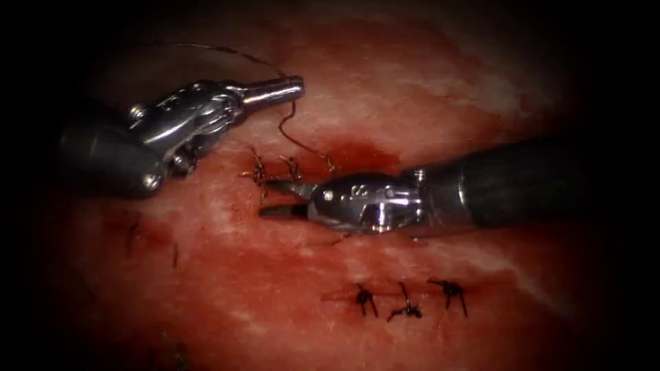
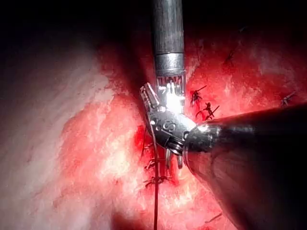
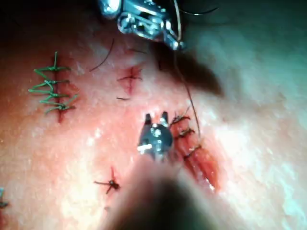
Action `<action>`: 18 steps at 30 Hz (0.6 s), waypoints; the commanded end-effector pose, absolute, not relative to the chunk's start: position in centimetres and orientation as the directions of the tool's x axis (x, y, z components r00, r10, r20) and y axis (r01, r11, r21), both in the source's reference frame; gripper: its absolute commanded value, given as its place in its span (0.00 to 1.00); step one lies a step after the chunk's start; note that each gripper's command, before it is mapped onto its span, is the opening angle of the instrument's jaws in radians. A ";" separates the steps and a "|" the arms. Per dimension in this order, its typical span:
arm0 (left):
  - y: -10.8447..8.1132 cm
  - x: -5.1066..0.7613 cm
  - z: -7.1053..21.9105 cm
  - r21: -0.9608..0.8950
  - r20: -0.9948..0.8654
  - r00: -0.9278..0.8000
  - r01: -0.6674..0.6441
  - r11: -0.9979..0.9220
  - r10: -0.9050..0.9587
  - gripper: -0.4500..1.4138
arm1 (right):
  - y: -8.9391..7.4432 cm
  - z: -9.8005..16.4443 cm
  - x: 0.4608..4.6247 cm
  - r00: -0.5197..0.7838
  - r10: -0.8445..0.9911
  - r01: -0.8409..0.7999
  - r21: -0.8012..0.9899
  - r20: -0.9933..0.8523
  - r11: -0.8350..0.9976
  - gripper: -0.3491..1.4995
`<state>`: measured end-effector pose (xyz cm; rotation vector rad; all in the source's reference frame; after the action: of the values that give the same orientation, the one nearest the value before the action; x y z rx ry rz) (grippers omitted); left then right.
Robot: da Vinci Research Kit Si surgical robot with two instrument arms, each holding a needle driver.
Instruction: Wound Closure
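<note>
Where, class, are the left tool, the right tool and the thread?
left tool (image 1: 292, 87), endoscope view, tip of jaws shut on the thread.
right tool (image 1: 275, 198), endoscope view, gap between its open jaws.
thread (image 1: 287, 129), endoscope view, strand below the left tool.

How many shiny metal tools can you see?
2. The left tool sits upper left, shut on the thread. The right tool comes from the right, jaws open and holding nothing, beside the cut.

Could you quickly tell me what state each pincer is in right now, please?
Left pincer: shut on the thread, which runs down to the cut.
Right pincer: open, holding nothing, beside the knots.
</note>
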<state>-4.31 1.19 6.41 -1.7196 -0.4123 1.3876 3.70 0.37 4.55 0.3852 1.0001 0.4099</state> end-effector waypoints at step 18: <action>0.1 -4.53 6.6 -0.787 -0.613 0.370 -0.209 -0.581 0.698 0.00 | 0.8 4.8 3.61 0.118 0.597 -0.402 0.511 -0.794 0.760 0.00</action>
<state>-4.52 0.13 6.59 -1.7821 -0.4322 1.3359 3.56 0.86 4.71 0.1851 1.2628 0.7521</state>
